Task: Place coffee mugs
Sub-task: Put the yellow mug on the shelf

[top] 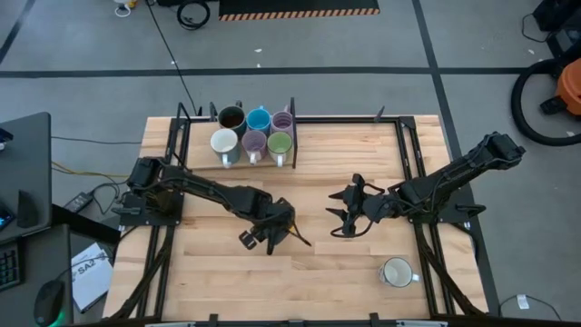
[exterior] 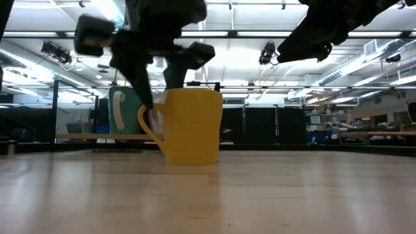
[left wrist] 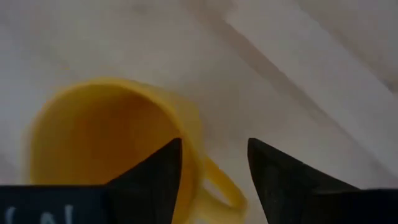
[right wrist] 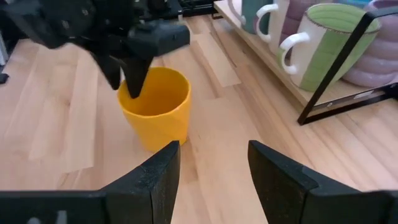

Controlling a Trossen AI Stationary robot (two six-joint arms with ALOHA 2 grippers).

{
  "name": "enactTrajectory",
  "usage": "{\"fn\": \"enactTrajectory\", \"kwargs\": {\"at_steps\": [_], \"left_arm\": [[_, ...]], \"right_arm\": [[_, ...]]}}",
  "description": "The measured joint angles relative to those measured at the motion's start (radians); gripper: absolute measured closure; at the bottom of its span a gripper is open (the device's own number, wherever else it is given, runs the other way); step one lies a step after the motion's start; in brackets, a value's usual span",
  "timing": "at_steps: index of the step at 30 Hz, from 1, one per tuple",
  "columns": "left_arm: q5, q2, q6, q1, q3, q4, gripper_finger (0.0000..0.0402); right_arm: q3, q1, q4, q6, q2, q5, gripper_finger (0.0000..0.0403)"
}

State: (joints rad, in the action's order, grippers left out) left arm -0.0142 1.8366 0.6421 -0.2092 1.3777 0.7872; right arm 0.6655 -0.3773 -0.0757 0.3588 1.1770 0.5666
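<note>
The yellow mug (right wrist: 155, 107) stands upright on the table (top: 354, 272), a little left of centre in the high view, hidden there under the left gripper (top: 270, 232). In the low view the mug (exterior: 189, 125) fills the middle of the frame, handle to the left. The left gripper's fingers (left wrist: 151, 180) are spread, one over the mug's rim and the other outside the wall by the handle, with a gap on each side (they do not clamp it). In the right wrist view one finger dips into the mug's mouth.

The right gripper (top: 346, 211) hangs right of centre in the high view, its fingers wide apart and empty, facing the yellow mug.

Six mugs sit in a rack (top: 292, 123) at upper centre of the high view: brown (top: 231, 118), blue (top: 259, 119), lilac (top: 283, 121), white (top: 224, 143), a second lilac (top: 253, 143), and green (top: 280, 144). Another white mug (top: 397, 272) stands alone at lower right.
</note>
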Motion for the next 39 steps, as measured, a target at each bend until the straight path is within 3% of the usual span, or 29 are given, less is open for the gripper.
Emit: {"fn": "enactTrajectory", "kwargs": {"at_steps": [9,17,22,29,39], "left_arm": [[0.030,0.000,-0.460,0.013,0.125,0.023,0.0229],[0.030,0.000,-1.036,0.042,0.136,0.001,0.0232],[0.073,0.000,-1.273,0.045,0.136,-0.111,0.0232],[0.078,0.011,-1.386,0.045,0.136,-0.167,0.0232],[0.128,0.032,-1.394,0.025,0.136,-0.143,0.0233]], "right_arm": [[0.000,0.035,-0.005,-0.098,0.000,0.044,0.0208],[0.000,0.062,-0.007,-0.151,0.000,0.043,0.0208],[0.000,0.076,-0.007,-0.172,0.000,0.043,0.0208],[0.000,0.079,-0.006,-0.172,0.000,0.010,0.0208],[0.000,0.079,-0.003,-0.171,0.000,-0.014,0.0208]]}}
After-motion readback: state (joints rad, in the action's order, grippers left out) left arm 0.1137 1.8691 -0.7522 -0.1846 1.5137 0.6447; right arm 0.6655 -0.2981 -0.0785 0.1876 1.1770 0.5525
